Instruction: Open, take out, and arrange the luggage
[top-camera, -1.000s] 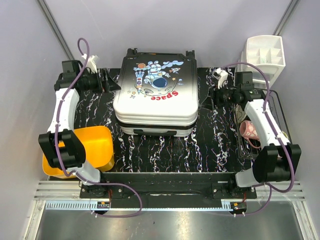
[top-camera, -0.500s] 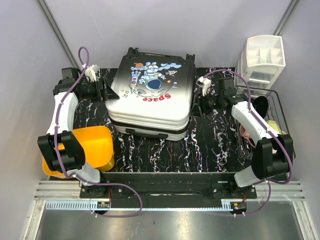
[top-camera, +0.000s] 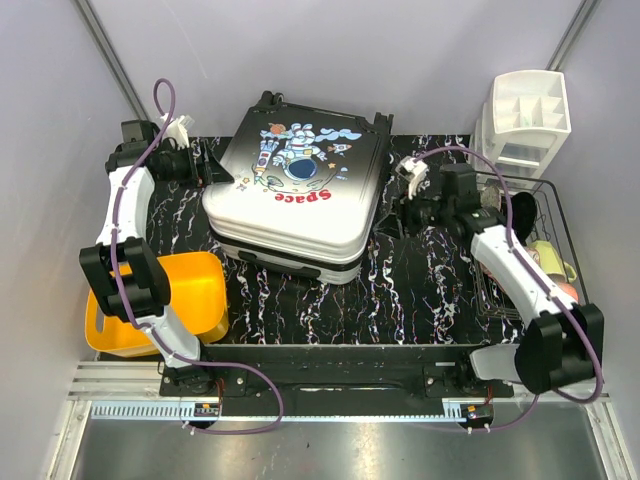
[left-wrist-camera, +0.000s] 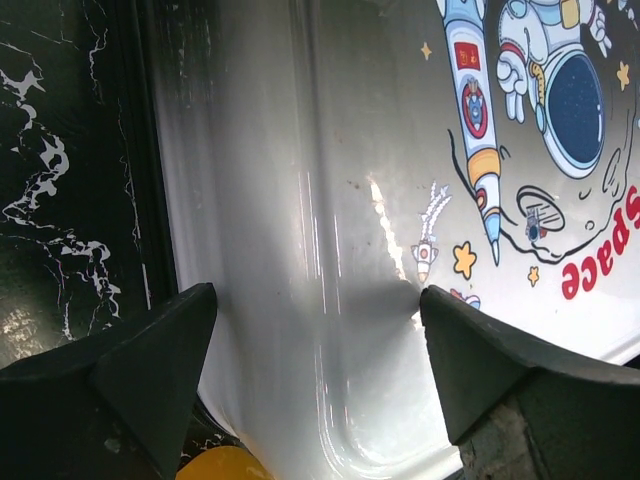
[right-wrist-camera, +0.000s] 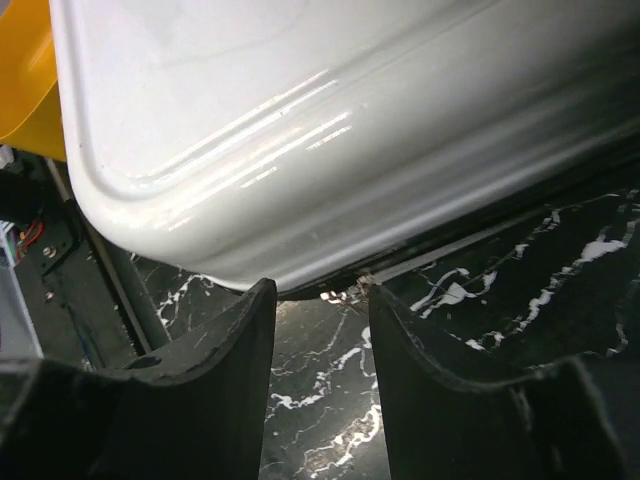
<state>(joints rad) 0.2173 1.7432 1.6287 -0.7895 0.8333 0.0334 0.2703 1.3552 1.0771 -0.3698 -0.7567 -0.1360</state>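
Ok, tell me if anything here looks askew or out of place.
The suitcase lies flat but askew, its sides angled against the edges of the black mat. Nothing looks spilled or damaged.

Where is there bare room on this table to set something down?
Widest free patch: the near strip of black mat between the luggage and the arm bases, from yellow bin to wire basket. A smaller one lies beyond the right gripper, toward the white organizer. Crowded: both luggage flanks, at the left gripper and the right.
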